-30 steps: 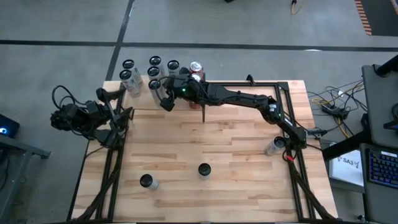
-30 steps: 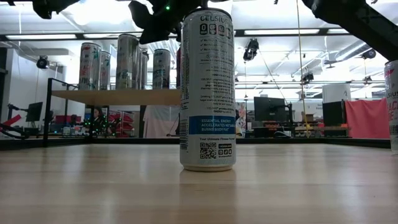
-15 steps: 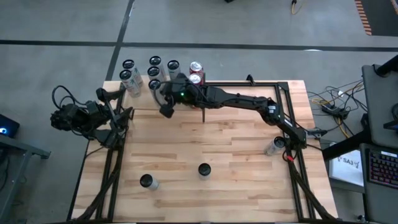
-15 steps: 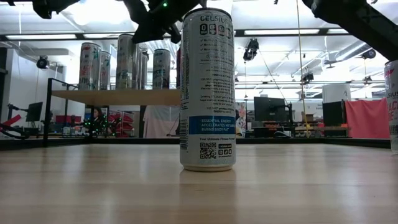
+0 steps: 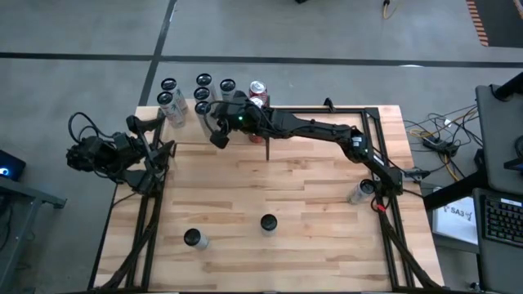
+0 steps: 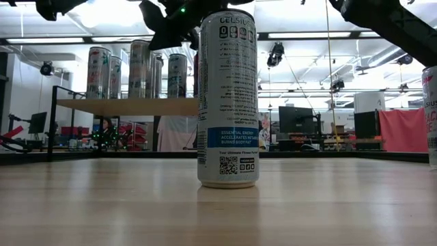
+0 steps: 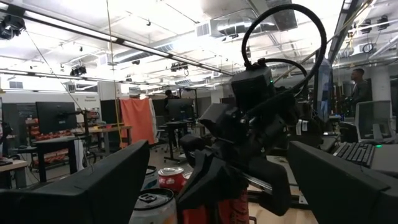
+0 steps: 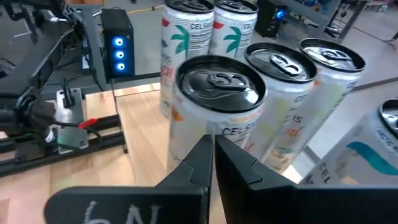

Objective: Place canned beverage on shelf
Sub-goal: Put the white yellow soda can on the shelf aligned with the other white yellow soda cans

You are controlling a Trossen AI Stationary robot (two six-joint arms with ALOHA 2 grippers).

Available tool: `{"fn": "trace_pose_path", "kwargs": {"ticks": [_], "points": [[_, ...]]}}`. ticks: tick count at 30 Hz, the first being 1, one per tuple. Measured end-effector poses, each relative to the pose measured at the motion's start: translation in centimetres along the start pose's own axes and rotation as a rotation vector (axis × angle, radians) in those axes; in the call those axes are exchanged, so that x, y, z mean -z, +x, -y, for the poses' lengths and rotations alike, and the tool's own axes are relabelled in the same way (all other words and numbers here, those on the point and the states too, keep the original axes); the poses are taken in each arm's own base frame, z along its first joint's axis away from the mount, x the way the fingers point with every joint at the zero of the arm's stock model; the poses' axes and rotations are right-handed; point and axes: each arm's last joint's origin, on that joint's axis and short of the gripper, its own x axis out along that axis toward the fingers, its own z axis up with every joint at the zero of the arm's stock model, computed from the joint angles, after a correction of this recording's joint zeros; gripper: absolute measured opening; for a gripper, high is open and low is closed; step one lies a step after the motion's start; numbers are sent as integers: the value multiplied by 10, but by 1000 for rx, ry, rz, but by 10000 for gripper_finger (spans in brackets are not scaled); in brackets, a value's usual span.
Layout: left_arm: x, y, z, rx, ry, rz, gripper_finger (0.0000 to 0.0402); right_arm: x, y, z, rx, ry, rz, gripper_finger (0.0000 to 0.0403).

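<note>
The right gripper [image 8: 211, 163] has its fingers pressed together and holds nothing. Directly in front of its tips stands a pale can [image 8: 214, 109] on the shelf [image 6: 130, 106], and beyond it more cans [image 8: 292, 93] stand in a close group. Seen from above, this gripper [image 5: 217, 135] hangs at the shelf's near edge. Well apart, on the table [image 5: 286, 188], three cans [image 5: 268, 222] stand. The left gripper [image 5: 167, 153] waits at the table's left edge, fingers wide and empty.
</note>
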Motion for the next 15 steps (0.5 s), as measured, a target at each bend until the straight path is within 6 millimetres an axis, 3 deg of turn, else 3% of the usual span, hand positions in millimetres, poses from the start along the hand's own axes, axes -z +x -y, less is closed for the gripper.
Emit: {"fn": "trace_pose_path", "kwargs": {"ticks": [8,15], "points": [[0,0,0,0,0,0,366,-4,-7,-6,58,5,9,9],[0,0,0,0,8,0,366,-24,-15,-11,68,4,165,9]]}}
